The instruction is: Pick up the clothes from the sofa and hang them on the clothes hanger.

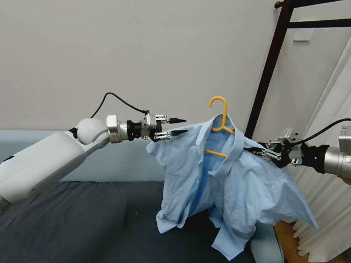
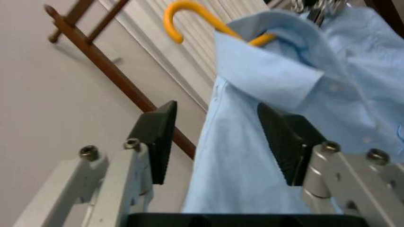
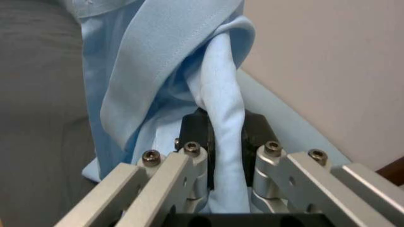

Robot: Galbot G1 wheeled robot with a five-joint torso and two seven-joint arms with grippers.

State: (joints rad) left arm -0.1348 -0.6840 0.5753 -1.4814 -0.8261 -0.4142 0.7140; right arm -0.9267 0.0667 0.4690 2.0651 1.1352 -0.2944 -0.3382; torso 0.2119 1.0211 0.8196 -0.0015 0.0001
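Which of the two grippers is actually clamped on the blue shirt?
The right gripper: its pads pinch a fold of the blue shirt. The left gripper sits at the other shoulder with fingers spread apart.

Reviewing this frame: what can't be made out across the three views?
1. Head view: the shirt covers most of the hanger, leaving the hook and bits of the bar.
2. Head view: the rack runs off the top edge.
3. Left wrist view: fabric lies between the open fingers of the left gripper; contact cannot be told.
4. Right wrist view: a shirt fold hides the pad faces of the right gripper, shut on it.
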